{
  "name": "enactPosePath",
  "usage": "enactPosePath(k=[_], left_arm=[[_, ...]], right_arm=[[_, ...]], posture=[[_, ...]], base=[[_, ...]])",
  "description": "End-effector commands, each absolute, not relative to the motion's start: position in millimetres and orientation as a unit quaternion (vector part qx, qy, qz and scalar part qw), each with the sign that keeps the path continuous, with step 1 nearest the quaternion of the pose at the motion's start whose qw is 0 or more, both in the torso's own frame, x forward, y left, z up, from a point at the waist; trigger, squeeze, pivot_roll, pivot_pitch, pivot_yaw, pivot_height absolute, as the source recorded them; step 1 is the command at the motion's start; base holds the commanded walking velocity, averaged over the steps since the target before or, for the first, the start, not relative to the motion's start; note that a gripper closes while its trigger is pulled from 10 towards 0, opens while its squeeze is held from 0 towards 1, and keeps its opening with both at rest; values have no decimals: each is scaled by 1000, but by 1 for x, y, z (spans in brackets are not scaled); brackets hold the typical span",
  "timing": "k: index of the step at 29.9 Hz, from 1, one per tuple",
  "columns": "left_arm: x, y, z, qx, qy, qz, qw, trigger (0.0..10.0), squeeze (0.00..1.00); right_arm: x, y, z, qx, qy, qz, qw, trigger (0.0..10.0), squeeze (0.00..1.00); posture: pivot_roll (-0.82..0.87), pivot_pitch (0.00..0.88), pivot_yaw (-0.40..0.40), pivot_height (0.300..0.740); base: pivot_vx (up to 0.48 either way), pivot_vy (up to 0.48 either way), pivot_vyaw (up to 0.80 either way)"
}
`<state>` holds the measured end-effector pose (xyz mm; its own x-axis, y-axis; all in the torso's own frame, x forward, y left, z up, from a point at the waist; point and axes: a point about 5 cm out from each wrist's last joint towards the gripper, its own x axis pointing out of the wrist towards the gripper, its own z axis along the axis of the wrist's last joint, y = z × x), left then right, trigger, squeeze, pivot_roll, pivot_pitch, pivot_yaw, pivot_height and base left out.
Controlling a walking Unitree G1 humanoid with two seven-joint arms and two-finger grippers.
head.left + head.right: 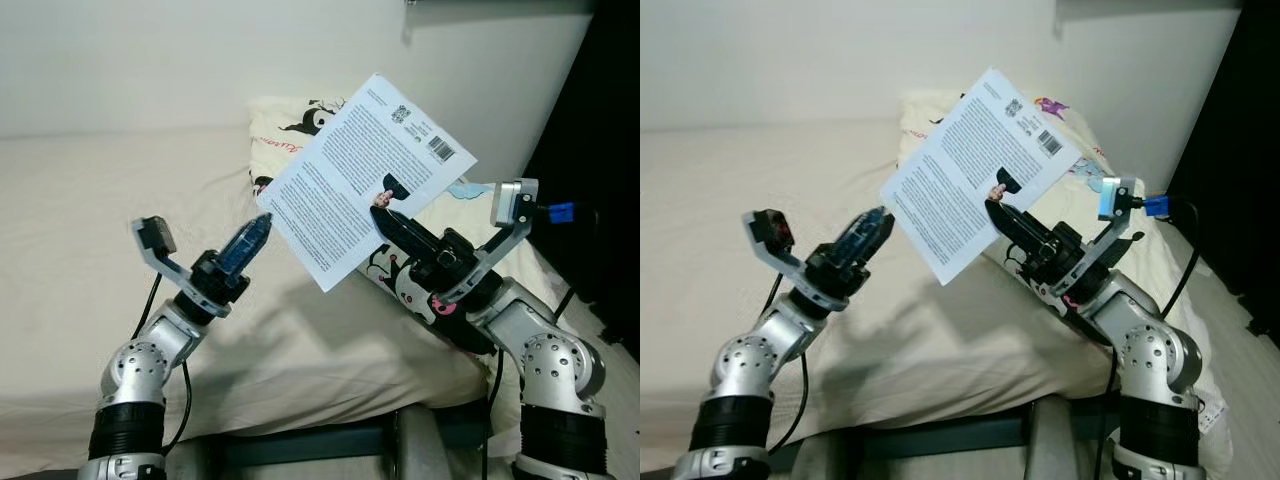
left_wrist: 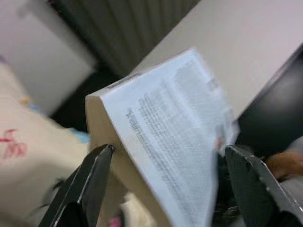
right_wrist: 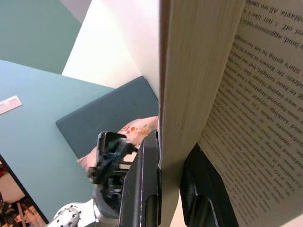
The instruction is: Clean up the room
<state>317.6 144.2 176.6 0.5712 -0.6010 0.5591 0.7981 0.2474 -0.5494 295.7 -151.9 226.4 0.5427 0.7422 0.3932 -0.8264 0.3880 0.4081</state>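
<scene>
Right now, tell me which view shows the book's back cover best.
The left eye view: the book faces it whole, barcode included, held by the right hand. The left wrist view is blurred and oblique; the right wrist view gives page edges.

Dense print and a barcode on the book's back cover (image 1: 368, 180), too small to read.

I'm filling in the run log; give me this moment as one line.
right gripper: shut on book, held above bed | left gripper: open, at book's corner | pillow: behind
</scene>
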Motion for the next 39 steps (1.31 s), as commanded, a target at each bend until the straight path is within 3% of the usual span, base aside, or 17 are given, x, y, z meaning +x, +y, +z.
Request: enactPosePath(k=[1, 3, 4, 5, 7, 10, 17, 19, 20, 21, 23, 26, 32, 35, 36, 38, 39], left_arm=[[324, 141, 176, -385, -118, -427, 809, 10000, 0], [324, 141, 176, -385, -118, -427, 809, 10000, 0], [330, 144, 176, -368, -123, -394, 833, 10000, 0], [330, 144, 176, -368, -123, -394, 833, 10000, 0], [340, 157, 176, -352, -134, -339, 862, 10000, 0], [343, 169, 174, -354, -138, -316, 869, 10000, 0], [338, 175, 178, -396, -154, -342, 839, 10000, 0], [326, 165, 180, -426, -157, -408, 792, 10000, 0], [326, 165, 180, -426, -157, -408, 792, 10000, 0], [320, 160, 181, -434, -156, -442, 770, 10000, 0], [320, 160, 181, -434, -156, -442, 770, 10000, 0], [307, 142, 181, -440, -147, -504, 728, 10000, 0], [308, 134, 179, -437, -146, -503, 732, 10000, 0], [313, 135, 178, -431, -144, -484, 748, 10000, 0], [317, 134, 178, -423, -142, -469, 762, 8157, 0], [319, 133, 178, -418, -141, -461, 770, 8157, 0], [321, 131, 177, -409, -139, -455, 779, 3961, 0]], right_arm=[[291, -145, 231, 290, -80, 493, 816, 0, 0], [291, -145, 231, 290, -80, 493, 816, 0, 0], [291, -144, 231, 290, -80, 493, 816, 0, 0], [291, -144, 231, 290, -80, 493, 816, 0, 0], [291, -144, 230, 290, -79, 494, 816, 0, 0], [290, -144, 230, 289, -79, 494, 816, 0, 0], [290, -144, 230, 289, -78, 494, 816, 0, 0], [290, -143, 230, 289, -77, 495, 816, 0, 0], [290, -143, 230, 289, -77, 495, 816, 0, 0], [290, -143, 230, 289, -77, 495, 816, 0, 0], [290, -143, 230, 289, -77, 495, 816, 0, 0], [290, -143, 230, 289, -76, 494, 816, 0, 0], [291, -142, 228, 289, -72, 492, 818, 0, 0], [290, -141, 227, 290, -71, 492, 818, 0, 0], [290, -141, 227, 290, -70, 491, 818, 0, 0], [290, -140, 227, 290, -69, 491, 819, 0, 0], [290, -141, 226, 291, -69, 490, 819, 0, 0]], posture=[[28, 46, 29, 501], [28, 46, 29, 501], [28, 46, 29, 501], [28, 46, 29, 501], [26, 45, 31, 501], [24, 42, 32, 501], [25, 41, 31, 501], [25, 40, 28, 501], [25, 40, 28, 501], [25, 40, 28, 501], [25, 40, 28, 501], [22, 43, 27, 501], [22, 45, 28, 501], [20, 49, 31, 501], [20, 49, 31, 501], [20, 49, 31, 501], [20, 49, 31, 501]], base=[[0, 0, 0], [0, 0, 0], [0, 0, 0], [0, 0, 0], [0, 0, 0], [0, 0, 0], [0, 0, 0], [0, 0, 0], [0, 0, 0], [0, 0, 0], [0, 0, 0], [0, 0, 0], [0, 0, 0], [0, 0, 0], [0, 0, 0], [0, 0, 0], [0, 0, 0]])
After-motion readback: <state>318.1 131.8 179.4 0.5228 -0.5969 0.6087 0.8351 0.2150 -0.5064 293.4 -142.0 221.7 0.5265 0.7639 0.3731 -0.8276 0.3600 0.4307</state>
